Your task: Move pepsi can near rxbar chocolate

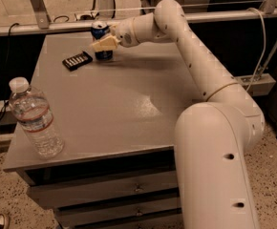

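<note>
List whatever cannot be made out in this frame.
Camera view:
pepsi can: its middle is covered by the end effector, which sits across it at the table's far side.
rxbar chocolate: wrapper print too small to read.
water bottle: label text blurred.
robot base: cut off by the bottom edge.

You are looking at a lab or workshop: speckled hard floor [7, 194], bare metal framing [36, 4], a grey drawer cabinet [129, 109] as bench, with the gripper [103, 43] at its far edge

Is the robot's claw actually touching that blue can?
Not touching. The camera view shows the gripper open at the pepsi can beside the rxbar chocolate.
</note>
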